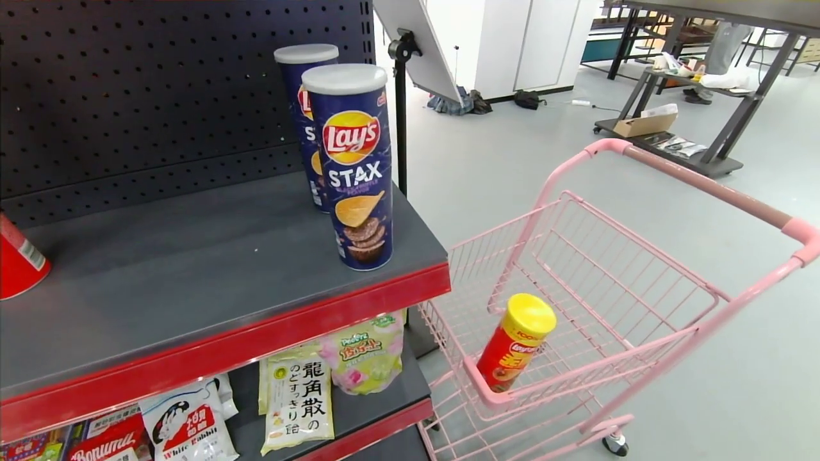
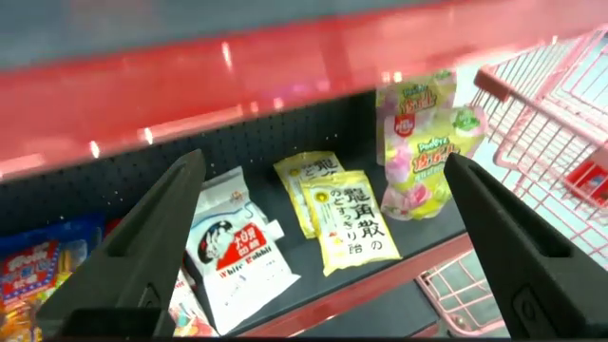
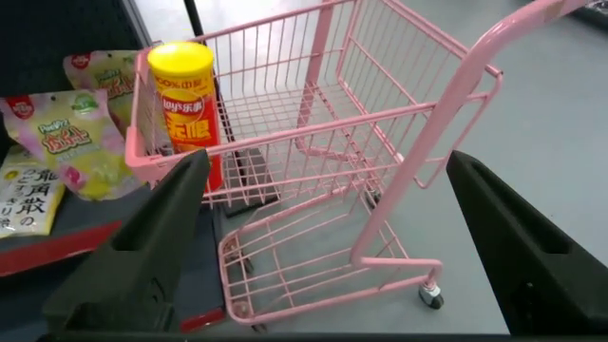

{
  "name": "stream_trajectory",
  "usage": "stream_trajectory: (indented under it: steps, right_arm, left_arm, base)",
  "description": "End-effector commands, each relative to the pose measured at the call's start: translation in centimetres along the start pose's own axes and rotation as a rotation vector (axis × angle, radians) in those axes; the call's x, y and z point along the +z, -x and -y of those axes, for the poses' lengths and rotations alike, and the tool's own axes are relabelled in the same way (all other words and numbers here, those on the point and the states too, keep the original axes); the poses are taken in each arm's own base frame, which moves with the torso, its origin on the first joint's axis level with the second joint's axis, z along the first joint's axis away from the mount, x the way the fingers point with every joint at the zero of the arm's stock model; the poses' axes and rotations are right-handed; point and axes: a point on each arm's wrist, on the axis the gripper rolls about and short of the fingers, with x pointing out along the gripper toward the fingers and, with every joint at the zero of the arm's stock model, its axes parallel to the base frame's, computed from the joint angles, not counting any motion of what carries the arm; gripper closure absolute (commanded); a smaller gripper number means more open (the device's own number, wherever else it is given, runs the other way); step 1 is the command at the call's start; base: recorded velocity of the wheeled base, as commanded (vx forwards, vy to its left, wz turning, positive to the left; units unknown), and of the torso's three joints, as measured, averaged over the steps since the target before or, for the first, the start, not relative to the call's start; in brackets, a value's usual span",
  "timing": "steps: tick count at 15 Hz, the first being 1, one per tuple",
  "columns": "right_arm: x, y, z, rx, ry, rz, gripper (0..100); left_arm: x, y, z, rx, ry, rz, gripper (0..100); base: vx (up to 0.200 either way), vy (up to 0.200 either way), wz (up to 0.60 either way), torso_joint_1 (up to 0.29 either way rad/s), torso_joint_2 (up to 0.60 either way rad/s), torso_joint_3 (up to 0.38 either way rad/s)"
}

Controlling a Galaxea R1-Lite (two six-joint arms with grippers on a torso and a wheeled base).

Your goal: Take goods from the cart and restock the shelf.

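Left pincer (image 2: 328, 256) is spread wide and empty, low down on the shelf side of the cart (image 1: 705, 182), facing the lower shelf board (image 2: 418, 261). Right pincer (image 3: 328, 247) is also spread and empty, hanging just outside the cart's basket and facing it, likely so it can go in for a pick. The task's thing is a red can with a yellow lid (image 1: 516, 342), the sole item visible in the cart. It sits in the basket corner nearest the shelf and seems slightly tilted against the wire wall, lid up and free to grab. Wire walls close in on two sides of the can, so coming from above looks cleaner. Beside the cart on the lower board are a pink-green candy bag (image 1: 365, 352), a yellow lozenge bag (image 1: 298, 397) and a white candy bag (image 1: 189, 422), none of them in the way. Above the cart's rim level is the top shelf board (image 1: 192, 256) with a red front lip. Two tall blue chip cans (image 1: 355, 166) stand upright at its cart-side end, one behind the other, lined front to back like stock. The open board past them is probably where the can goes. A red item (image 1: 16, 259) is cut off at the end farthest from the cart. A black stand pole (image 1: 400, 109) rises just behind the shelf corner, near the cart. Well beyond the cart is a metal rack with boxes (image 1: 692, 115).
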Motion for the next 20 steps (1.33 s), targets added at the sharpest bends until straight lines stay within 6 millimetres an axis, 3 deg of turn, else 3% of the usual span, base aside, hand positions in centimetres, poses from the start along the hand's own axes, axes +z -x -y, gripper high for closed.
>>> stream_trajectory:
  steps: [1, 6, 7, 8, 9, 10, 11, 13, 14, 15, 16, 17, 20]
  right_arm:
    - [0.0, 0.0, 0.0, 0.001, 0.001, -0.002, 0]
    - [0.6, 0.1, 0.1, -0.058, 0.012, 0.021, 0]
    - [9.8, -1.2, 0.2, -0.056, -0.107, 0.031, 0]
    - [12.9, -2.5, 0.2, -0.056, -0.181, 0.038, 0]
    - [17.9, -4.9, 0.2, 0.0, -0.236, 0.048, 0]
    - [18.7, -6.3, 0.1, 0.069, -0.225, 0.015, 0]
    - [18.2, -10.4, -0.7, 0.255, -0.188, -0.099, 0]
    - [14.9, -16.4, -1.3, 0.271, -0.212, -0.21, 0]
    - [13.0, -18.1, -2.0, 0.32, -0.209, -0.243, 0]
    - [11.1, -19.4, -3.1, 0.377, -0.207, -0.282, 0]
    - [10.7, -19.6, -3.2, 0.383, -0.207, -0.294, 0]
    - [7.8, -20.3, -4.5, 0.43, -0.197, -0.393, 0]
    - [5.2, -22.1, -5.6, 0.454, -0.191, -0.467, 0]
  left_arm:
    - [0.0, 0.0, 0.0, 0.0, 0.001, -0.001, 0]
    - [0.0, 0.0, 0.0, 0.0, 0.001, -0.001, 0]
    - [0.0, 0.0, 0.0, 0.0, 0.001, 0.0, 0]
    - [0.0, 0.0, 0.0, 0.0, 0.001, -0.001, 0]
    - [0.0, 0.0, 0.0, 0.0, 0.001, 0.0, 0]
    - [0.0, 0.0, 0.0, 0.0, 0.001, -0.001, 0]
    - [0.0, 0.0, 0.0, 0.0, 0.001, -0.001, 0]
    - [0.0, 0.0, 0.0, 0.0, 0.001, 0.0, 0]
    - [0.0, 0.0, 0.0, 0.0, 0.001, 0.0, 0]
    - [0.0, 0.0, 0.0, 0.0, 0.001, 0.0, 0]
    - [0.0, 0.0, 0.0, 0.0, 0.001, -0.001, 0]
    - [0.0, 0.0, 0.0, 0.0, 0.001, 0.0, 0]
    - [0.0, 0.0, 0.0, 0.0, 0.001, -0.001, 0]
  base:
    - [0.0, 0.0, 0.0, -0.173, 0.55, 0.369]
    - [0.0, 0.0, 0.0, -0.075, 0.24, 0.171]
    - [0.0, 0.0, 0.0, 0.0, 0.0, 0.0]
    - [0.0, 0.0, 0.0, 0.0, 0.0, 0.0]
    - [0.0, 0.0, 0.0, 0.0, 0.0, 0.0]
    - [0.0, 0.0, 0.0, 0.0, 0.0, 0.0]
    - [0.0, 0.0, 0.0, 0.0, 0.0, 0.0]
    - [0.0, 0.0, 0.0, 0.0, 0.0, 0.0]
    - [0.0, 0.0, 0.0, 0.0, 0.0, 0.0]
    - [0.0, 0.0, 0.0, 0.0, 0.0, 0.0]
    - [0.0, 0.0, 0.0, 0.0, 0.0, 0.0]
    - [0.0, 0.0, 0.0, 0.0, 0.0, 0.0]
    - [0.0, 0.0, 0.0, 0.0, 0.0, 0.0]
